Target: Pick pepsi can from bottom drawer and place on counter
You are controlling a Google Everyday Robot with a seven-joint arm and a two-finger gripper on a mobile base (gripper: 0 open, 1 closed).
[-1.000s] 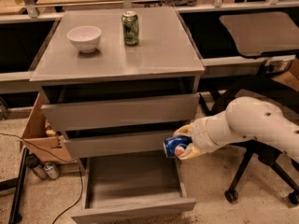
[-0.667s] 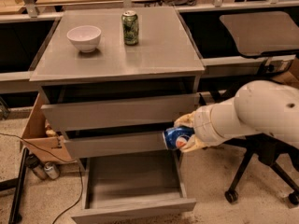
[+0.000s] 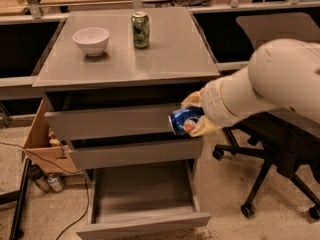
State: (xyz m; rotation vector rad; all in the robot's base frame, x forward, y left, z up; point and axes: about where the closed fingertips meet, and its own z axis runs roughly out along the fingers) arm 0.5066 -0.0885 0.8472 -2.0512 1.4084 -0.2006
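Blue pepsi can (image 3: pixel 181 122), tilted, in gripper (image 3: pixel 194 115) nr top drawer (image 3: pixel 112 122)

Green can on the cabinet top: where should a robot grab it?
Probably grip the green can around its round side, mid-height, coming level from the front: it stands upright, with the bowl to its left. The gripper, shut on the blue can, is lower, by the drawers' right edge.

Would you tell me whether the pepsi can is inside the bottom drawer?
Out: the gripper holds the pepsi can by the upper drawers, above the open bottom drawer.
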